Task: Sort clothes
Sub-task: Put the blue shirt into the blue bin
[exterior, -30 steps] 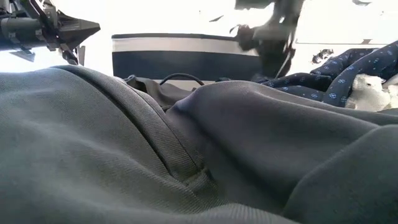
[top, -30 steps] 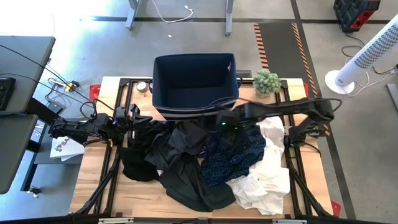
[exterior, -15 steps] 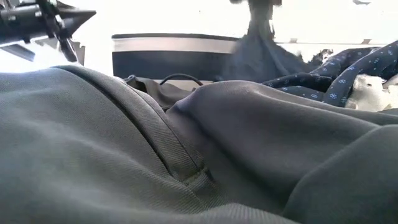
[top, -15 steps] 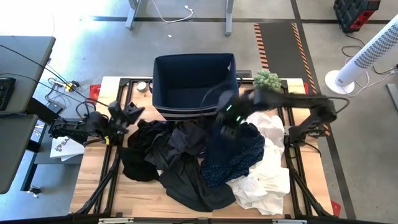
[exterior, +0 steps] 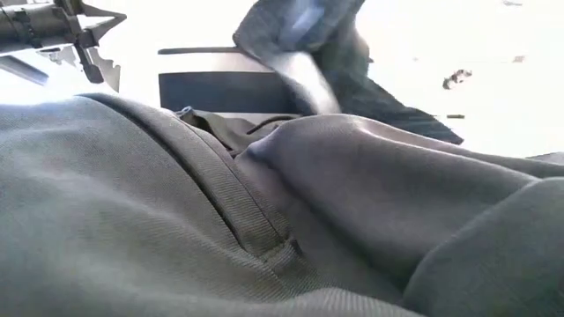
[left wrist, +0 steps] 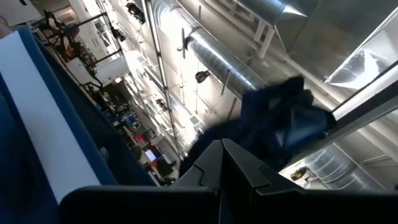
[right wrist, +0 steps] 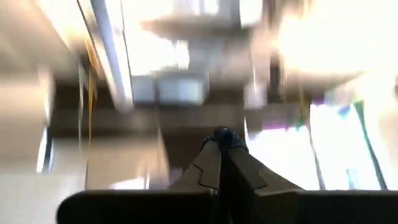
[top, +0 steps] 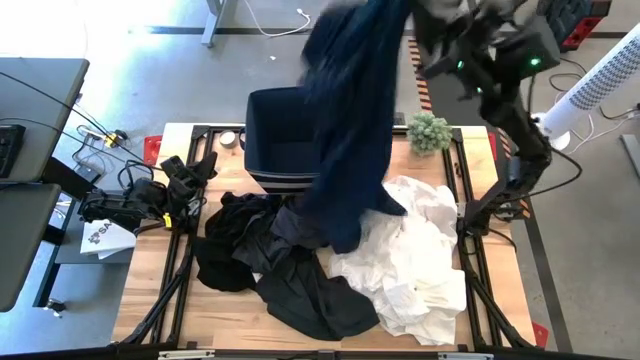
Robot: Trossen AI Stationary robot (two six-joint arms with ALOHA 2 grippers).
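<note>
Above the bin [top: 300, 130], right gripper [right wrist: 222, 138] (now raised) dangles navy garment [top: 350, 130].

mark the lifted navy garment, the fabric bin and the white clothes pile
navy garment [top: 350, 130], high view, middle of the hanging cloth.
fabric bin [top: 270, 135], high view, its left inner wall.
white clothes [top: 415, 260], high view, centre of the pile.

From overhead, one camera looks straight down on the whole surface [top: 200, 330]. Another sits level with it, pressed close against dark cloth [exterior: 176, 220]. Both wrist cameras tilt up at the ceiling. The bin [top: 280, 130] shows from overhead, low and left wrist.
</note>
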